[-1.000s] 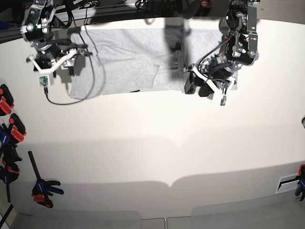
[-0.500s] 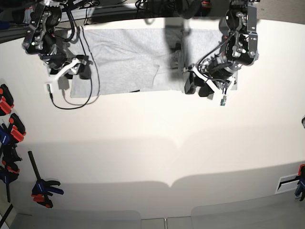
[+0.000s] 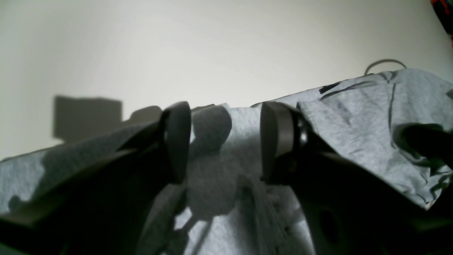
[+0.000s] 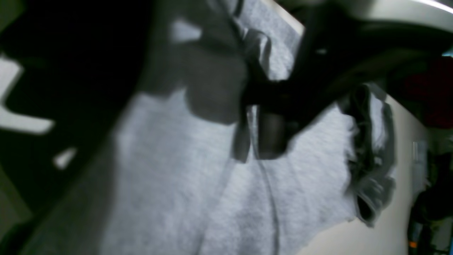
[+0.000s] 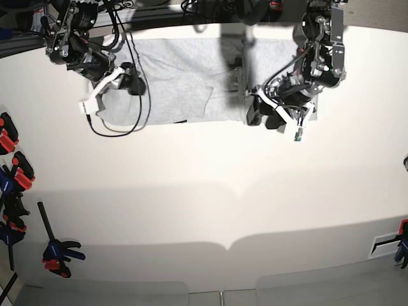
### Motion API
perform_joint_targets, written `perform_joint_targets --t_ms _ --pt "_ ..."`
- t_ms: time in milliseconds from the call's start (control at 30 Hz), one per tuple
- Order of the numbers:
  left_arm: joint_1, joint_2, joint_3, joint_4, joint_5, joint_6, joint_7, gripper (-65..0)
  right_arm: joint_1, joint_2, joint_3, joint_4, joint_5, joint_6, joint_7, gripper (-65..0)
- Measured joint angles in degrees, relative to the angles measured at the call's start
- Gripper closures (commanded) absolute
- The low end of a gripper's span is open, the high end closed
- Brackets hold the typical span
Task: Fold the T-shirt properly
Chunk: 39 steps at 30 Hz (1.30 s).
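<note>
The light grey T-shirt (image 5: pixel 185 80) lies spread flat across the far part of the white table (image 5: pixel 210 204). My right gripper (image 5: pixel 132 85) hangs over the shirt's left part. In the right wrist view the blurred right gripper (image 4: pixel 253 148) has its fingers close together around a raised crease of the T-shirt (image 4: pixel 170 170); whether they pinch it is unclear. My left gripper (image 5: pixel 262 116) rests at the shirt's near edge on the right. In the left wrist view the left gripper (image 3: pixel 226 141) stands open, its fingers (image 3: pixel 177 141) well apart over the grey fabric (image 3: pixel 354 117).
Red, black and blue clamps (image 5: pixel 9 159) line the table's left edge, with another clamp (image 5: pixel 58 252) nearer the front. A black cable (image 5: pixel 111 131) loops off the right arm onto the table. A white slotted piece (image 5: pixel 384 243) sits at the right edge.
My right arm has swung rightward from beside the shirt's left edge to over the fabric, and its jaws have narrowed. The left arm and most of the shirt have stayed put, but the shirt's near left corner has shifted rightward.
</note>
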Motion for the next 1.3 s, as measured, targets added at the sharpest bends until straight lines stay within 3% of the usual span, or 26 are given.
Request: perform_joint_targets --t_ms 67,133,233,433,633,733,900,1100,1300 --pt "0.0 0.0 0.0 0.0 0.0 0.0 3.0 -29.0 0.7 0.1 -0.1 -0.2 0.0 -0.1 1.4 0.0" --pt "0.1 0.0 0.0 0.0 -0.1 0.0 5.6 -29.0 1.5 -0.1 0.1 -0.3 0.0 -0.1 0.6 0.0" --pt "1.1 0.0 0.0 0.0 0.0 -1.6 5.4 -29.0 5.1 -0.2 1.2 -0.3 -4.8 -0.3 0.0 0.0" --pt "3.7 0.0 0.0 0.0 -3.9 -4.9 5.3 -29.0 11.3 -0.2 6.2 -0.4 -14.8 -5.6 2.7 0.0" --pt "8.2 0.0 0.1 0.0 -4.5 -6.3 5.1 -29.0 16.1 -0.2 12.6 -0.5 -14.1 -5.8 1.0 0.0" --pt "10.6 0.0 0.1 0.0 0.3 -6.5 -1.2 -29.0 17.1 -0.1 13.1 0.2 -8.1 -5.8 -4.0 0.0" --pt "11.1 0.0 0.1 -0.1 11.9 -6.6 -5.3 -29.0 17.1 -2.9 8.2 6.2 0.3 -3.7 -10.4 0.0" --pt "11.0 0.0 0.1 -0.1 12.7 -6.6 -7.0 -29.0 17.1 -7.1 -4.3 13.4 4.7 -3.7 -16.0 0.0" --pt "11.0 0.0 0.1 -0.1 12.7 -6.6 -7.0 -29.0 17.1 -12.0 -17.6 14.9 3.2 -4.1 -16.9 0.0"
